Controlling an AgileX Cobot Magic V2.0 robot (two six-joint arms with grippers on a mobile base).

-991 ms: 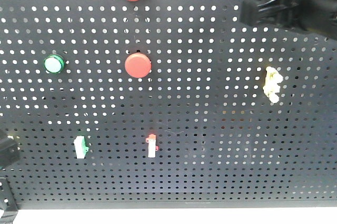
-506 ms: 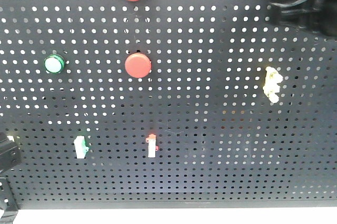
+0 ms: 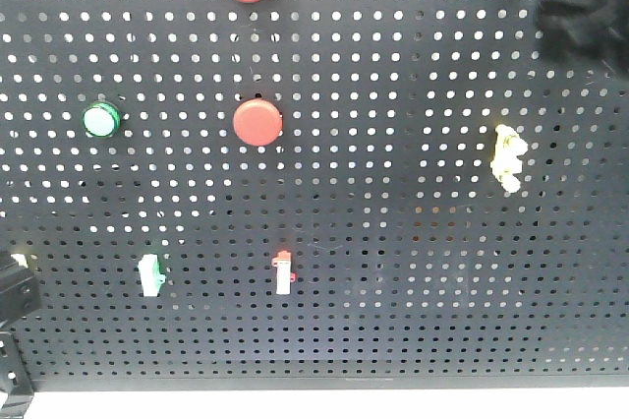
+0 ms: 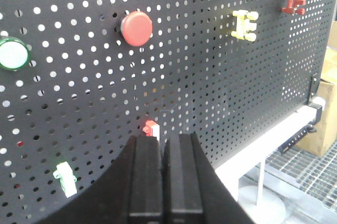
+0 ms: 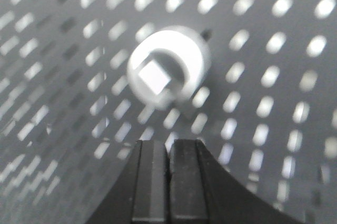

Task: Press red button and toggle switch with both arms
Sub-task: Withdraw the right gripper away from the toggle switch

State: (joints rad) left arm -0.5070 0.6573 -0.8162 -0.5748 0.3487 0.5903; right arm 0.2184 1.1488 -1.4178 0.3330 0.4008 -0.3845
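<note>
Left pincer (image 4: 161, 141) is fully closed, gripping nothing; the red switch (image 4: 150, 128) sits just past its tips at 12 o'clock, the red button (image 4: 137, 28) farther up the pegboard (image 4: 210, 103). Right pincer (image 5: 168, 144), likewise closed and empty, faces a blurred pale ring (image 5: 167, 71) at 12 o'clock.

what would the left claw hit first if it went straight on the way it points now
Probably the small red toggle switch, sitting just beyond the tips of the shut left claw, slightly left of centre. Depth is unclear; it might miss and meet the black pegboard instead.
</note>
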